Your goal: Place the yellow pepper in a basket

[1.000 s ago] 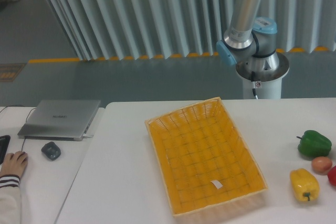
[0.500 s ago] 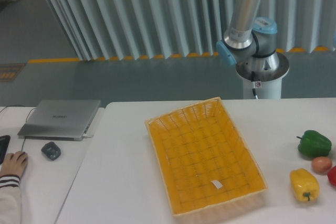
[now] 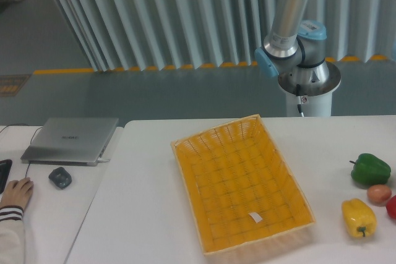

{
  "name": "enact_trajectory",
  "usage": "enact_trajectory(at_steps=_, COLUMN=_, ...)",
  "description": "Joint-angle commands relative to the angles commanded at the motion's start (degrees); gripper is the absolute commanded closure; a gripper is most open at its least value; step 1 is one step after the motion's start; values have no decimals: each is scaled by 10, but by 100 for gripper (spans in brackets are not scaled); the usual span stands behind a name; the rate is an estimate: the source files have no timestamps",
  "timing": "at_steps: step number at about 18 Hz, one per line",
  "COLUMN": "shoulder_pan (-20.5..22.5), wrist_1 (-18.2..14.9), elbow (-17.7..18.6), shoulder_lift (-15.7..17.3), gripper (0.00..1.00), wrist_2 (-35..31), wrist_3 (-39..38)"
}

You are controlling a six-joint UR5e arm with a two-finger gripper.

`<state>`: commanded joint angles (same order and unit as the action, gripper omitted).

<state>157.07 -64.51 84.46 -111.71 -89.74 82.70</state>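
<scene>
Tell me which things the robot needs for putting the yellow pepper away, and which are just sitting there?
Needed: yellow pepper, basket.
Just there: green pepper, orange-brown fruit, laptop, mouse.

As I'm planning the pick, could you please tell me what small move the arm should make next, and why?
Probably swing the arm down toward the yellow pepper. It lies on the table to the right of the basket, which holds only a white tag. Only a sliver of the arm shows, at the top right; the pincer is out of view.
</scene>
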Motion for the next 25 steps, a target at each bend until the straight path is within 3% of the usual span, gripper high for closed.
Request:
enact_trajectory(at_steps=4, shoulder_pan=-9, wrist_1=64, elbow=23, shoulder_lift=-2, gripper=0, wrist_2=88, wrist_3=-13)
enact_trajectory(at_steps=6, shoulder_pan=-13, wrist_1=72, elbow=24, shoulder_lift=-3, gripper=0, wrist_2=69, wrist_3=-14)
enact_trajectory(at_steps=9, shoulder_pan=-61, wrist_1=73, elbow=28, shoulder_lift=-4, gripper=0, wrist_2=-34, wrist_3=-17)
enact_trajectory(at_steps=11, shoulder_pan=-71, wrist_1=78, elbow=25, shoulder_lift=-10, gripper=0, wrist_2=-30, wrist_3=-26)
enact_trajectory(at_steps=13, shoulder_pan=-89, wrist_1=127, elbow=26, shoulder_lift=-12, gripper=0, wrist_2=-4, wrist_3=-105)
enact_trajectory(at_steps=16, shoulder_pan=-101, wrist_1=124, elbow=23, shoulder_lift=-14, gripper=0, wrist_2=4, wrist_3=-146)
enact_trajectory(at_steps=19, shoulder_pan=-104, wrist_1=123, elbow=52, shoulder_lift=-2, gripper=0, wrist_2=53, wrist_3=-316)
enact_trajectory(at_steps=25, shoulder_pan=-114, wrist_1=123, elbow=76, shoulder_lift=9, gripper=0, wrist_2=53, wrist_3=-466)
